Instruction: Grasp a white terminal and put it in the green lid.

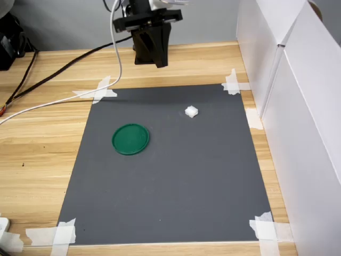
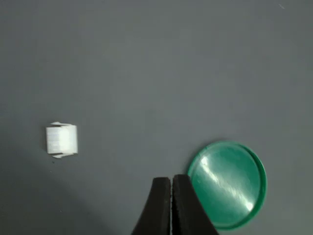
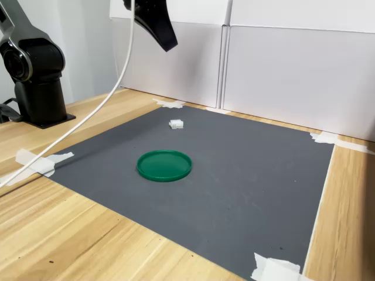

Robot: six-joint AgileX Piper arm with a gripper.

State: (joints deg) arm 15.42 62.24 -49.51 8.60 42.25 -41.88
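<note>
Where taped — grey mat (image 1: 176,181) on wood.

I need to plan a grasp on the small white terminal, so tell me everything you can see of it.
The white terminal is a tiny blocky piece of what looks like white plastic, with small tabs jutting from two opposite sides in the wrist view. It lies alone on the dark grey mat, touching nothing else, apart from the green lid and towards the first exterior view's right of it. The pincer is raised above the mat, shut, clear of it. Finer detail is too small to tell.
</note>
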